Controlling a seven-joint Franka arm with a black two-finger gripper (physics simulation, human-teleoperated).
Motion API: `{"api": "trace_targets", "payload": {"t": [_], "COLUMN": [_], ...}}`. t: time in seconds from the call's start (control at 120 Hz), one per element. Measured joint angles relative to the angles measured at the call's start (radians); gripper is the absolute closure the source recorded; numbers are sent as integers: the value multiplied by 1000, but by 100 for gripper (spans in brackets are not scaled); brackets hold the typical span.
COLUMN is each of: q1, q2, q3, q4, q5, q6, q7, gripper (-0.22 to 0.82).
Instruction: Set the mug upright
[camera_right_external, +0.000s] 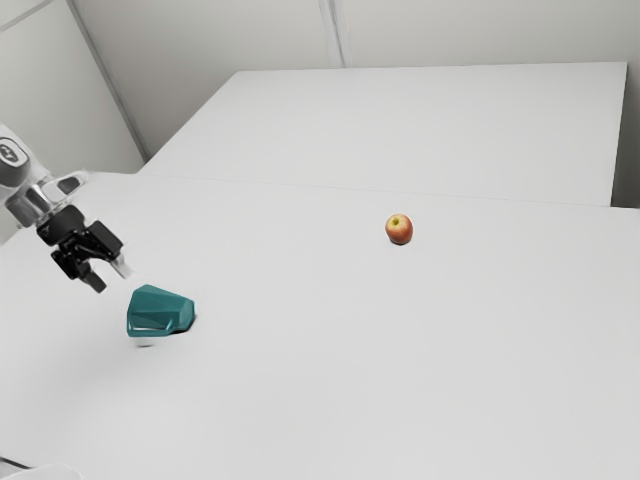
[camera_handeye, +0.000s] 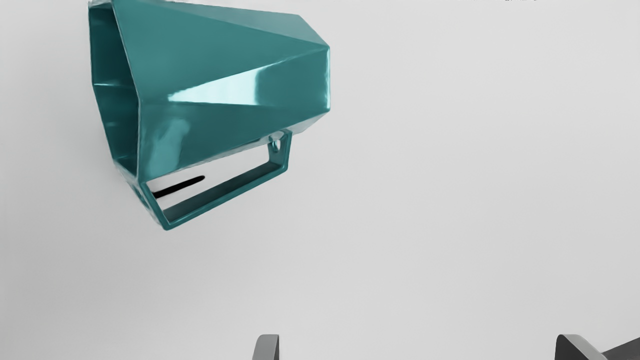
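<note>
- 1 teal mug (camera_right_external: 163, 308) lies on its side on the white table (camera_right_external: 400, 360), toward the exterior view's left, its wide open mouth facing that left and its narrower base the exterior view's right.
- 1 angular handle (camera_handeye: 227, 197) juts from the mug's side.
- The pincer (camera_right_external: 110, 276) hangs above the table, near the mug, on its far left side; its 2 fingers are apart, and the mug is outside them.
- 1 red and yellow apple (camera_right_external: 399, 232) sits well apart from the mug, farther back and to the exterior view's right.
</note>
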Motion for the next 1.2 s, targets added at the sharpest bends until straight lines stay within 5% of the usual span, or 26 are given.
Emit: {"api": "trace_targets", "payload": {"t": [0.492,1.05,1.2], "q1": [89,128,141], "q2": [245,384,393], "q3": [2,0,0], "q4": [60,78,84], "q5": [-180,-314,-329], "q6": [169,162,129], "q7": [432,577,589], "gripper": [0,0,14]}}
